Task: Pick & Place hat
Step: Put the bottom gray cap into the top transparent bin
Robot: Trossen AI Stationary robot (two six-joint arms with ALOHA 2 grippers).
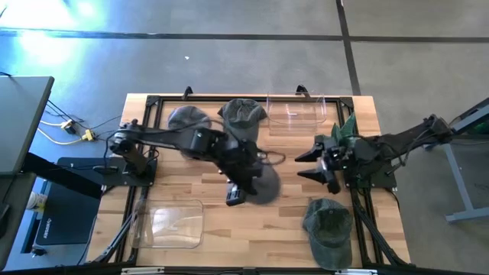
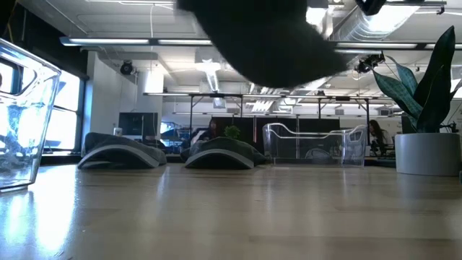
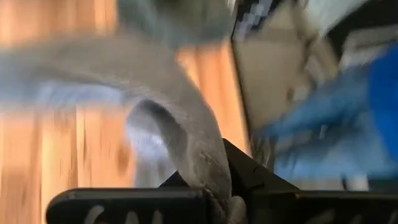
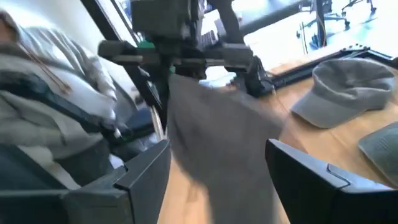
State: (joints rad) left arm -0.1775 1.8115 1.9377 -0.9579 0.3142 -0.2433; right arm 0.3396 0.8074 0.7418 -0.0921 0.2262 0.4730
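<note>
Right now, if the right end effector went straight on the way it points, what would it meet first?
Most likely the grey hat hanging from the left end effector, which is directly ahead between the right end effector's open fingers; depth is unclear.

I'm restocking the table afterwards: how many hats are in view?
4: a grey hat and a green hat at the far edge, a green one at the near right, and a grey one held by the left gripper.

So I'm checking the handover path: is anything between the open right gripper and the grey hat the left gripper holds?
Nothing visible: the left gripper holds the grey hat above the table's middle, and the right gripper faces it, open, across bare wood.
</note>
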